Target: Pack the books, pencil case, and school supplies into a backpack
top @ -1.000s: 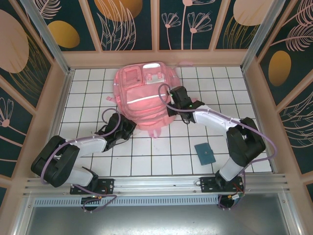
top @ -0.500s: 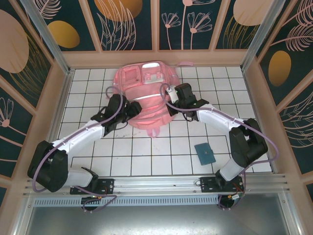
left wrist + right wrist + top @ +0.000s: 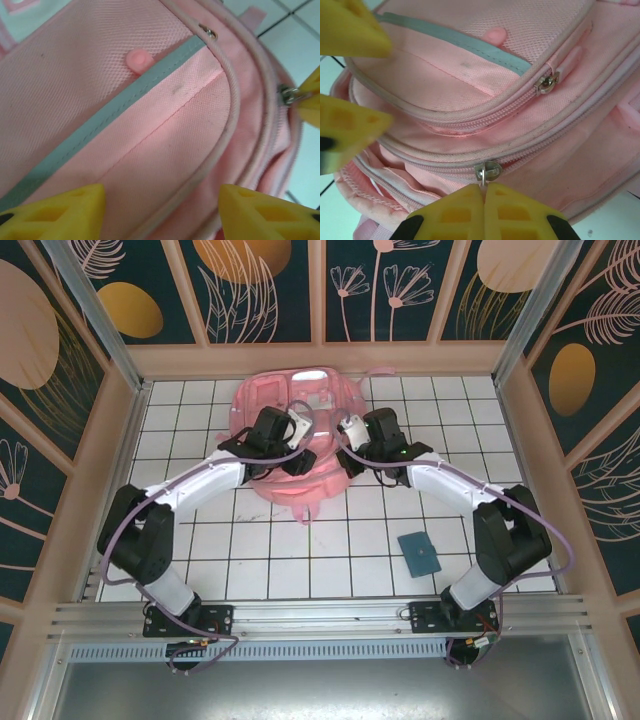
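Black-and-white arms (image 3: 205,482) trail purple cables (image 3: 562,538), with yellow jaws.

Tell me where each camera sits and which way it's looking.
Top external: above and behind the arms, looking down at the tiled table, both arms reaching the pink backpack.
Left wrist: on the left arm, close over the backpack's front; left gripper open at the bottom edge.
Right wrist: on the right arm, facing the zippers; right gripper shut on a zipper pull.
Shared: both wrist views show the grey stripe and the other arm's yellow fingers.
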Tool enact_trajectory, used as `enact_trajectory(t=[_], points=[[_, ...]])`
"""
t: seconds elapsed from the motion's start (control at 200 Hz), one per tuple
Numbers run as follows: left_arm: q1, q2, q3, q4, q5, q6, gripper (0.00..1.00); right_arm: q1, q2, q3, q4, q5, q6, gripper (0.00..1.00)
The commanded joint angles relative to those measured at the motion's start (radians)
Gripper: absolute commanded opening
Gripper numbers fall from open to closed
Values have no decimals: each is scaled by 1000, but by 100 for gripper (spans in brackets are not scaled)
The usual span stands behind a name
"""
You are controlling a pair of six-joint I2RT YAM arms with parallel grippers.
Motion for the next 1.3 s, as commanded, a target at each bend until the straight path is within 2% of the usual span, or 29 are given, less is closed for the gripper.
enact_trajectory(t=[0.0,0.11,0.25,0.345,0.515,0.636,0.766,0.876,1.056,1.296], points=[[0,34,54,-67,-10,252,61,-21,-71,-5,88,-94,-25,0],[0,31,31,-41,35,343,61,-25,-76,-3,92,-104,-28,0],[1,34,29,-15,33,396,58,-29,-77,-2,89,-108,-40,0],[1,66,23,0,-5,421,48,-29,-78,-4,83,-86,-58,0],[1,47,-19,45,-61,456,18,-34,-79,-32,82,50,-135,0],[1,-25,-49,53,-42,470,6,-57,-70,-45,114,124,-184,0],[1,-49,-48,-17,59,447,1,-83,-41,19,118,155,-219,0],[0,-74,-90,-6,91,430,0,-93,-4,83,110,166,-265,0],[2,-120,-142,14,89,417,0,-148,28,107,79,119,-320,0],[1,-175,-189,30,51,418,0,-218,-18,59,42,-2,-405,0]])
